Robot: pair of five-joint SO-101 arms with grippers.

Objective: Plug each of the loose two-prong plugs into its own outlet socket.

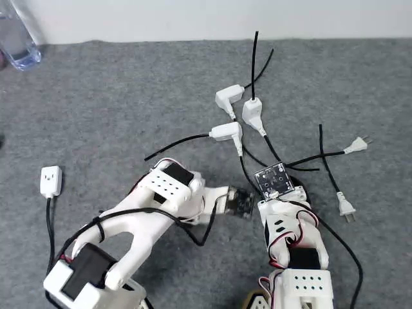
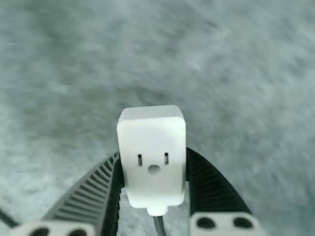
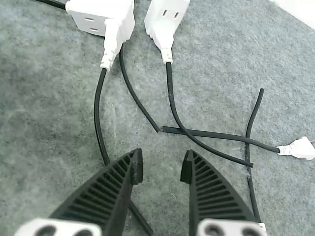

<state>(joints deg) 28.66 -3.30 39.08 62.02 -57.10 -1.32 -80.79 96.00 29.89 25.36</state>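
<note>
Your left gripper (image 2: 152,158) has its fingers (image 2: 101,191) closed on the sides of a white outlet socket (image 2: 151,155). The socket's slotted face is turned to the left wrist camera, with the grey carpeted surface (image 2: 236,73) behind it. In the high view, the camera housing (image 1: 241,203) on that arm's wrist covers the fingers and what they hold.

Your right gripper (image 3: 161,164) hangs with its fingers apart and nothing between them, above a black cable (image 3: 101,123). Just beyond lie a second socket (image 3: 101,17) and a third socket (image 3: 166,14), both cut off at the frame edge. A loose two-prong plug (image 3: 297,147) lies off to one side.

The high view adds a fourth socket (image 1: 223,98) in the same cluster and a second plug (image 1: 346,207). It also adds a lone socket (image 1: 50,180) well apart at the left and a clear bottle (image 1: 16,38), cut off at the corner.
</note>
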